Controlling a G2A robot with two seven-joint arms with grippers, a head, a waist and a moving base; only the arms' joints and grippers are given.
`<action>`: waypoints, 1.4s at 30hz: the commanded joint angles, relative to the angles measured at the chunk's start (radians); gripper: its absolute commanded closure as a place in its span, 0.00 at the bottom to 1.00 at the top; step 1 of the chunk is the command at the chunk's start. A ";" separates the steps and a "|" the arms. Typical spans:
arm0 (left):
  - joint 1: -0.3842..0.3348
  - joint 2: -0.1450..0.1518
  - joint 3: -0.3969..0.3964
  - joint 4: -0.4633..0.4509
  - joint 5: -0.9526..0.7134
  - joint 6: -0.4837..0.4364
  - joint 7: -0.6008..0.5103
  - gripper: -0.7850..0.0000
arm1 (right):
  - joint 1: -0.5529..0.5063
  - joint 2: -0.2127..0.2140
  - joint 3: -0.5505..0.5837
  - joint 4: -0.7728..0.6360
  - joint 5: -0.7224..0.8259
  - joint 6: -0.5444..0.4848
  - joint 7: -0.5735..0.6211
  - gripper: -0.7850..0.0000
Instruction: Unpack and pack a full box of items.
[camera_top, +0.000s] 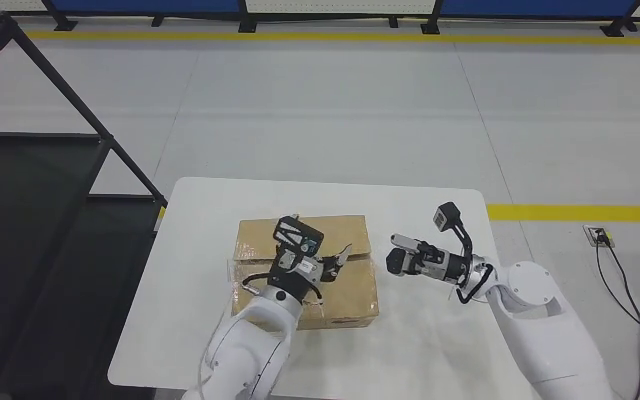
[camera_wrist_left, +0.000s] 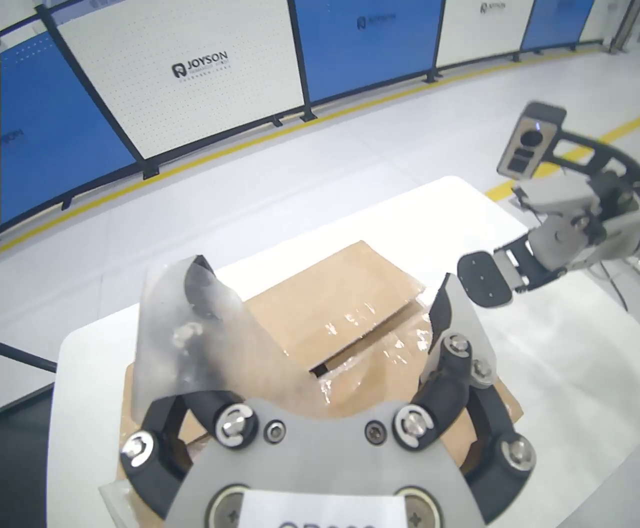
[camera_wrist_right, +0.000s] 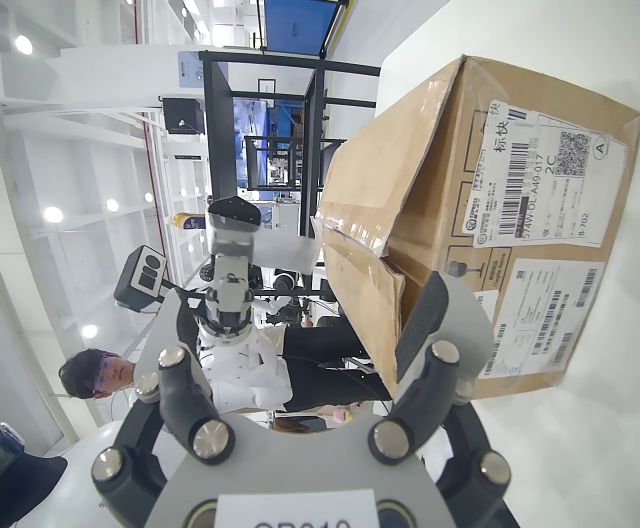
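The left gripper (camera_wrist_left: 322, 280) hangs over the box (camera_top: 350, 300), fingers wide apart (a strip of clear tape (camera_wrist_left: 225, 325) clings to one finger). The box sits near the middle of the table (camera_top: 200, 300). The right gripper (camera_top: 393, 260), fingers also spread, is just beside its right side.

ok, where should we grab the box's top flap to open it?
Probably the flap's free edge at the centre seam, coming from above with one finger slid under it. The seam stands parted, with a dark gap showing beneath that edge, and the left gripper is open above it.
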 joint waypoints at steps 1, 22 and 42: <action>-0.010 -0.004 -0.012 -0.003 -0.027 0.024 0.012 0.00 | 0.010 -0.001 -0.006 0.007 0.002 0.000 0.003 0.00; -0.159 -0.062 0.099 0.204 0.057 0.182 0.084 0.00 | 0.013 0.005 -0.011 0.021 0.006 -0.001 0.002 0.00; 0.032 -0.045 -0.160 -0.112 0.014 0.172 0.199 0.00 | 0.046 0.006 -0.032 0.045 0.012 -0.006 0.025 0.00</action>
